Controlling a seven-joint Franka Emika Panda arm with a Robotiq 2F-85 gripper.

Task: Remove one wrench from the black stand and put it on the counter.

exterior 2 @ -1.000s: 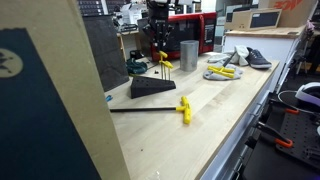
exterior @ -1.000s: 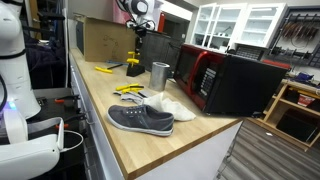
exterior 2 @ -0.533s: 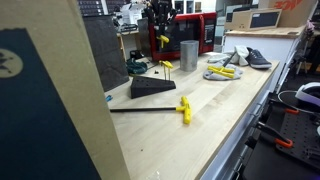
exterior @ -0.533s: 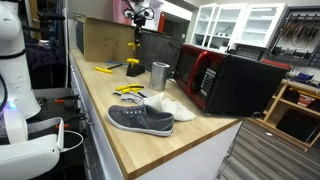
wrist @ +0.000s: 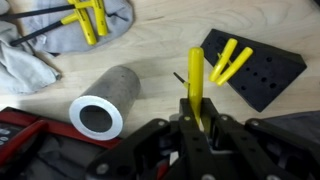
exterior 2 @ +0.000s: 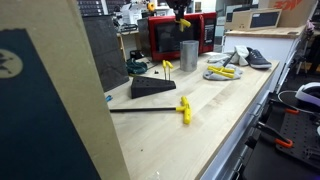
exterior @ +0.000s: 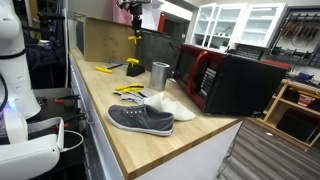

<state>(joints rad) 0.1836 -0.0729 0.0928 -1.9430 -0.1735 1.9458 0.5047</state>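
Claw [wrist: 195, 128]: we see it pinched shut on one yellow wrench [wrist: 195, 82], jaws tight on either side of the handle and nothing else held.
Wrench, height: in an exterior view the wrench [exterior 2: 182, 22] hangs from the claw well above the worktop, touching nothing below.
Wrench, handle: it runs 6 to 12 o'clock in the wrist view and lies roughly level in the exterior views, across the claw.
Black stand [wrist: 258, 72]: it sits on the wood at 2 o'clock from the claw in the wrist view, with two other wrenches [wrist: 230, 62] slotted in it.
Metal cup [wrist: 105, 102]: lies at 9 o'clock from the claw.
Counter [wrist: 160, 40]: bare wood shows at 12 o'clock, between cup and stand.
Step, as we judge it: the pull from the stand looks done; the set-down is not.
Next move, as we judge it: we descend onto that bare strip. The shaft points straight down, so it would land end-on and may topple toward cup or stand unless tilted first.
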